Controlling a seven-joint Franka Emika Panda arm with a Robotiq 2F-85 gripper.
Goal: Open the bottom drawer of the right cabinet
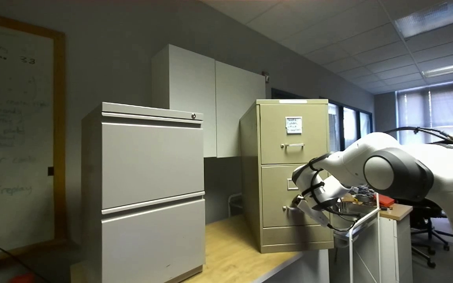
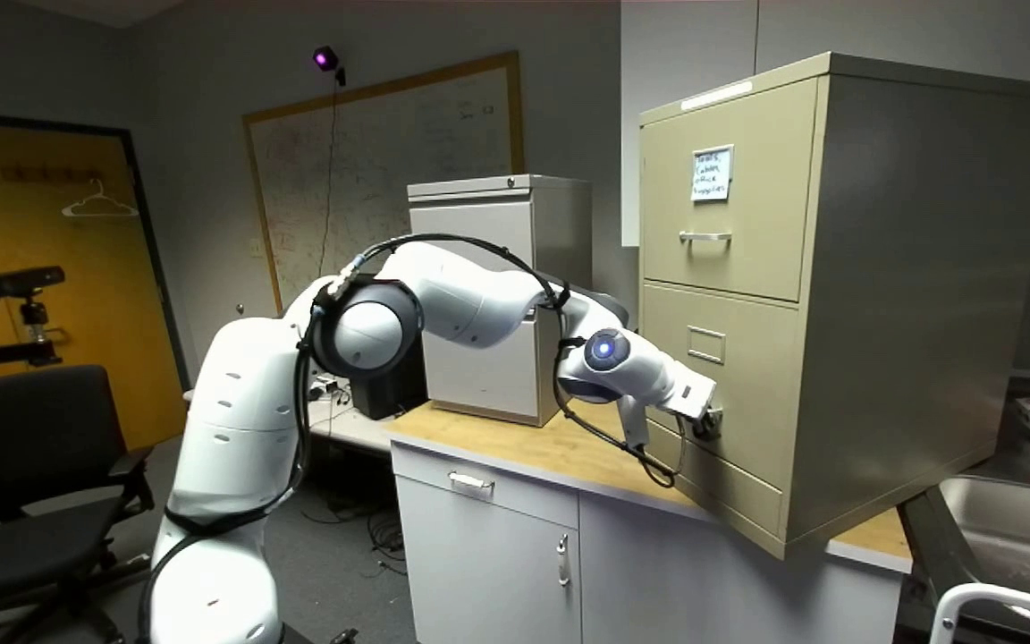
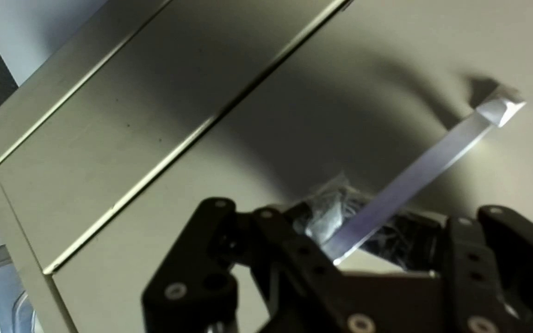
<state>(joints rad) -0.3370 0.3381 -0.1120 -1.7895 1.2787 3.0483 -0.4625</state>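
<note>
While jaws meet at bottom drawer [image 2: 752, 385], paper [image 2: 712, 174] above reads "office supplies".

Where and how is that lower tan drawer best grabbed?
Probably by the middle of its silver handle, coming straight from the front: it is a slim bar standing out from the drawer front, leaving a gap the tool could reach into.

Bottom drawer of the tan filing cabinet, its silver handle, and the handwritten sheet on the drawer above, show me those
Bottom drawer [image 1: 275, 192]: in an exterior view, on the bare front.
Silver handle [image 3: 410, 185]: in the wrist view, on its bar.
Handwritten sheet [image 2: 713, 175]: in an exterior view, middle of the paper.
</note>
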